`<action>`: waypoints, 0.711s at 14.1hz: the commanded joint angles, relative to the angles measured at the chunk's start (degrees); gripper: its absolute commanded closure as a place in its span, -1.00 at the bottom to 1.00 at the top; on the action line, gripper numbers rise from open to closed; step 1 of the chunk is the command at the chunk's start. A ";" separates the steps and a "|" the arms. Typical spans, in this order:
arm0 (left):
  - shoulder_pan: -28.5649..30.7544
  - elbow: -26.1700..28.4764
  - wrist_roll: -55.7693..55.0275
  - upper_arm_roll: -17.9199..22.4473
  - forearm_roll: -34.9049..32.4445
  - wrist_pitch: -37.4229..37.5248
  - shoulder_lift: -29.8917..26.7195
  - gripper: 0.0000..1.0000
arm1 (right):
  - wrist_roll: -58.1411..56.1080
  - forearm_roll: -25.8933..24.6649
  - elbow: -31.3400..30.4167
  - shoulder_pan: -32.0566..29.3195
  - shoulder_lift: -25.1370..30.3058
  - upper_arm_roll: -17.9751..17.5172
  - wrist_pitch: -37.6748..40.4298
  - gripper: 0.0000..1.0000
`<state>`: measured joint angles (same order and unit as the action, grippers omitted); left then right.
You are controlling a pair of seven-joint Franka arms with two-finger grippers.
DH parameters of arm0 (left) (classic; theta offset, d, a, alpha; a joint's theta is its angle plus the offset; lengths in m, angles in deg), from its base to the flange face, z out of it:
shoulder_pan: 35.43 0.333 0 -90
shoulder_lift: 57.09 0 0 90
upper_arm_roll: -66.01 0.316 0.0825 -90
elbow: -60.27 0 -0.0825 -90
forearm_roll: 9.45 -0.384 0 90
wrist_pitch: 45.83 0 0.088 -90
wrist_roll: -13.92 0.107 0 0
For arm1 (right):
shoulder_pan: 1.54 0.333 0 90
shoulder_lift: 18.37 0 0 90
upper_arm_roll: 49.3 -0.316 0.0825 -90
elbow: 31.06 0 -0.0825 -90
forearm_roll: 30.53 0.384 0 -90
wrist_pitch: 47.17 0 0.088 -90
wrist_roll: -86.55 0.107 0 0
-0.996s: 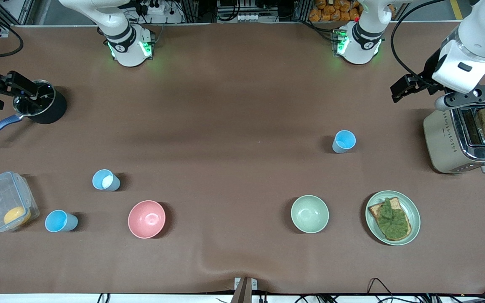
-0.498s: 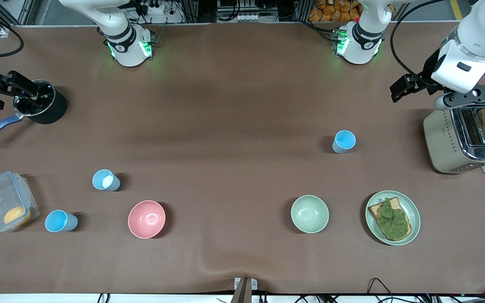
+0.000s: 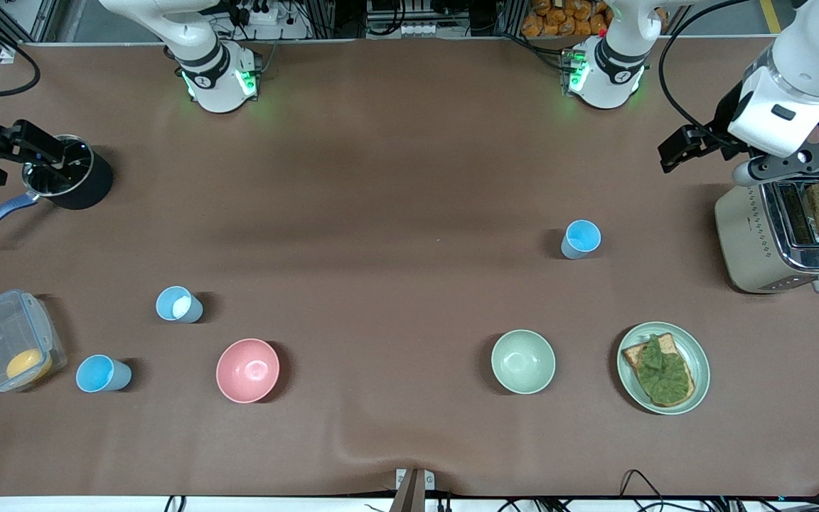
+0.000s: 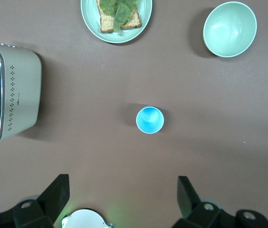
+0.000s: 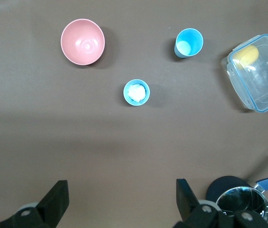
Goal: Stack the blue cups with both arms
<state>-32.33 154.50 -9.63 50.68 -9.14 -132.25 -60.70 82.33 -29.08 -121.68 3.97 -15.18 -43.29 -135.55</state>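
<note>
Three small light-blue plastic cups stood upright and well apart on the brown table, none yet stacked. Taking the pink plastic bowl (image 3: 247, 370) as the landmark, the cup with a whitish patch inside (image 3: 178, 304) sat near it, farther from the front camera and toward the right arm's end of the table. A second blue cup (image 3: 102, 373) stood level with the bowl, farther again toward that end, just beside a clear lidded plastic box (image 3: 10, 340) holding something yellow. The third blue cup (image 3: 581, 239) stood alone, well away from the bowl toward the left arm's end, farther from the camera than the pale green bowl (image 3: 522, 361).

Both claws hung released and empty. The left gripper (image 4: 124, 199), jaws spread wide, was raised high near the silver toaster (image 3: 783, 236), with the third cup in its wrist view. The right gripper (image 5: 122, 202), equally wide, was up over the table beside the black saucepan (image 3: 68, 180), looking down on the other two cups.

The risks lay ahead: these light, tapered cups could tip or skid if a finger clipped a rim on the way down, and a cup lowered off-centre might jam crooked in its partner. With the cups so far apart, the two arms could also crowd each other when they meet.
</note>
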 commanded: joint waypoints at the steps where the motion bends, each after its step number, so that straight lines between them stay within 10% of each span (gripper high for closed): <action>1: 0.16 -1.06 -0.80 -0.22 0.92 0.10 0.44 -1.00 | 0.01 0.13 0.53 -0.68 0.41 -0.04 0.14 -1.00; 10: 0.16 -1.06 -0.80 -0.22 0.92 0.10 0.44 -1.00 | -0.26 0.22 0.27 -1.56 0.33 0.14 -0.92 -1.00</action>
<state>-32.34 154.49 -9.63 50.68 -9.14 -132.25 -60.70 82.31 -29.08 -121.58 3.27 -15.18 -42.68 -136.53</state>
